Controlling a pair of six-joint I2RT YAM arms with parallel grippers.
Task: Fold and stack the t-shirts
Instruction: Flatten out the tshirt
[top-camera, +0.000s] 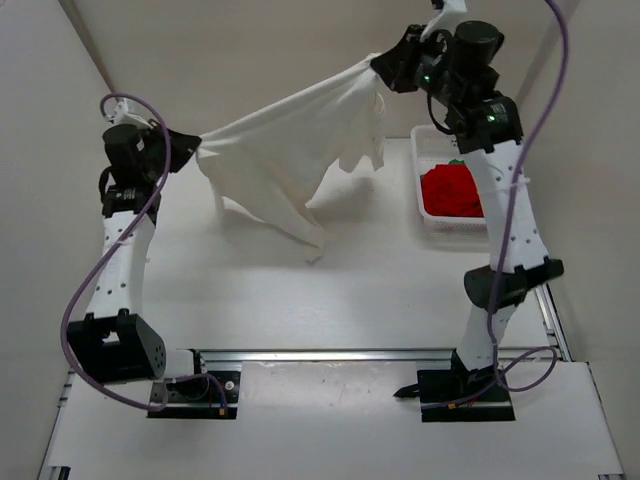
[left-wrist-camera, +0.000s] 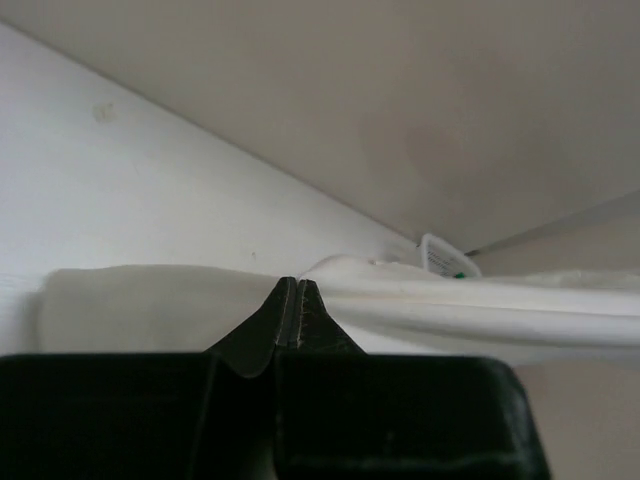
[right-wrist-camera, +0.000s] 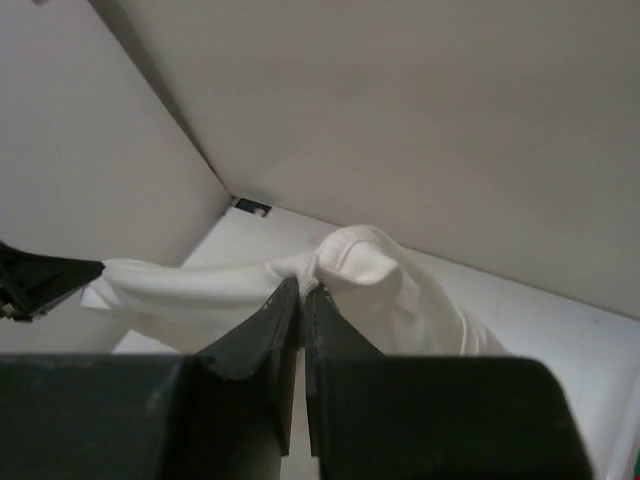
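Note:
The cream-white t-shirt hangs stretched in the air between both grippers, its lower part drooping to the table. My left gripper is shut on its left end; the cloth shows past the closed tips in the left wrist view. My right gripper is shut on its right end, high at the back, with bunched cloth at the tips. The red t-shirt lies crumpled in the basket. A bit of the green t-shirt peeks out behind the right arm.
The white mesh basket stands at the right, partly behind the right arm. Pale walls close in on the left, back and right. The arm bases and a metal rail sit at the near edge.

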